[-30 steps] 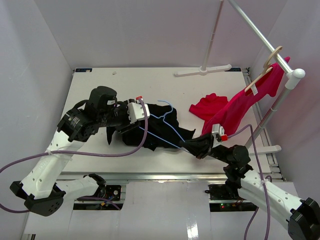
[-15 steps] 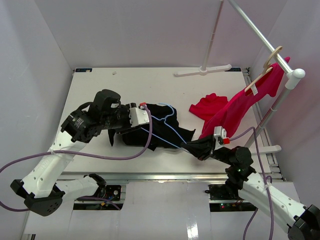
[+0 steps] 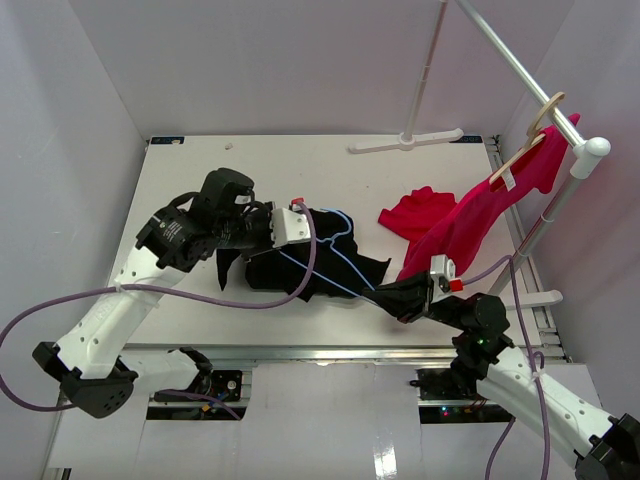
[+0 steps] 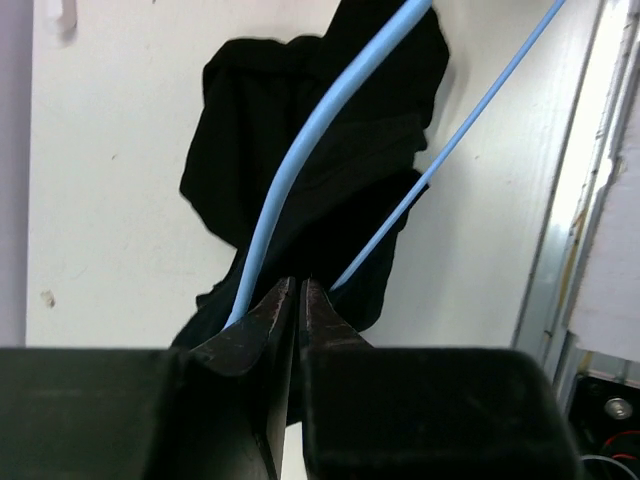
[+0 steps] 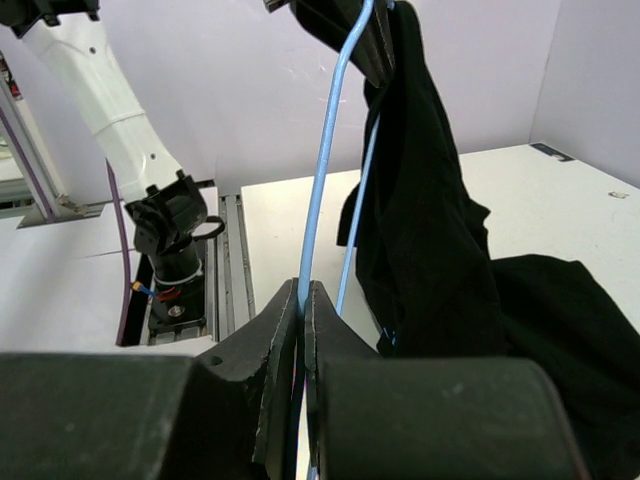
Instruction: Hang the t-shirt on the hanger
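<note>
Where the left claw (image 4: 297,290) meets the black t-shirt (image 4: 320,130), its tips are clenched on a fold of the cloth. The light-blue wire hanger (image 4: 290,160) passes just beside them. The right claw (image 5: 303,295) is clamped on one wire of the hanger. From there the hanger runs tilted upward toward the left claw. The t-shirt hangs bunched below the left claw, draped about the hanger between both claws, its lower part lying on the white desk (image 3: 200,170).

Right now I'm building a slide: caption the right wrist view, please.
Shut right fingers pinch the blue hanger; black t-shirt hangs alongside.
</note>
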